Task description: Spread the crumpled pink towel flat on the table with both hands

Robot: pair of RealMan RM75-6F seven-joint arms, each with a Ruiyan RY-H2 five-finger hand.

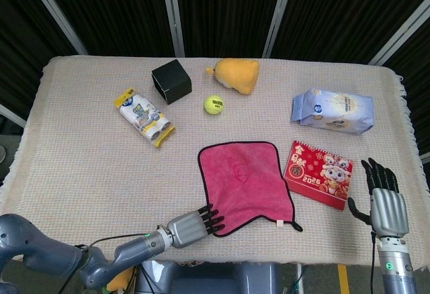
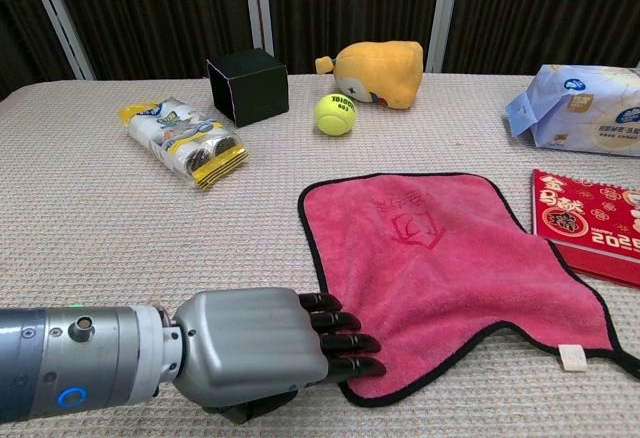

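Beside flat towel (image 1: 245, 183): red calendar (image 1: 319, 173), tennis ball (image 1: 214, 104); left robot hand (image 1: 195, 225) touching edge, right robot hand (image 1: 384, 200) spread, empty.

free: bare cloth left of towel (image 1: 245, 183) | blocked: red calendar (image 1: 319, 174) just beside right edge

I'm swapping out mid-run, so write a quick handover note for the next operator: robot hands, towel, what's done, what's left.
Left robot hand: fingers resting at the near-left edge of the pink towel, not clearly gripping.
Right robot hand: open, raised beside the table's right edge, off the towel.
Towel: lies nearly flat on the table, beside the red calendar.
Done: mostly spread out.
Left: the near-right corner looks pulled out of line; smooth it, then withdraw both hands.
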